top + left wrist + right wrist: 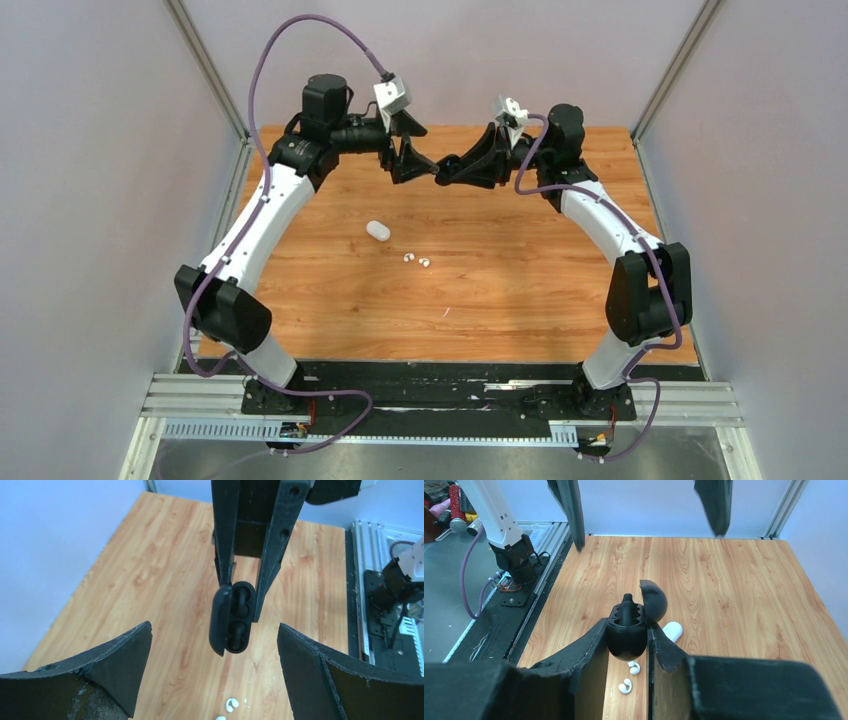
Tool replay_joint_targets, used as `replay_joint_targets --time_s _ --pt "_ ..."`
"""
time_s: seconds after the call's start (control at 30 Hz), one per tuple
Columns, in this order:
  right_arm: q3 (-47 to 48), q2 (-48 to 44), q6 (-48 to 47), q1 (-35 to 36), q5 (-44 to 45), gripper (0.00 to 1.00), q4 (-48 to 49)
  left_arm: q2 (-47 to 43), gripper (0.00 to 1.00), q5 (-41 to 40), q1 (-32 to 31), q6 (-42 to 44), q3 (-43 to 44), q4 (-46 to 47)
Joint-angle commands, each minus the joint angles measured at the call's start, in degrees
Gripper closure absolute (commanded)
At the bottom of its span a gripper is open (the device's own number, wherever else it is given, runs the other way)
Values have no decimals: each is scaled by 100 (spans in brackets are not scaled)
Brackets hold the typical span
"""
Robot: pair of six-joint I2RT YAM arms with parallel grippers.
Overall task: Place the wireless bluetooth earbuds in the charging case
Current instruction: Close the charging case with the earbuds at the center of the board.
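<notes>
Right claw (627, 630) grips the open black charging case (626, 645), earbuds (626, 610) seemingly seated; we hold it level, left claw (214, 626) spread empty.

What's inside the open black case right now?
A black earbud sticks up from the black case held by the right end effector. Black on black hides whether the other well is filled.

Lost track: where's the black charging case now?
Top view, far middle: the black case hangs above the table, clamped lid-open in the right gripper, facing the open left gripper.
</notes>
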Motion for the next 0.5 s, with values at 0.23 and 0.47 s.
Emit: replay_joint_targets --time_s 0.23,0.47 --pt "71 -14 518 101 392 100 686 182 0 329 -409 1084 -14 -795" --pt "50 150 947 116 1235 100 859 -211 1 -532 -979 2295 -335 -1293"
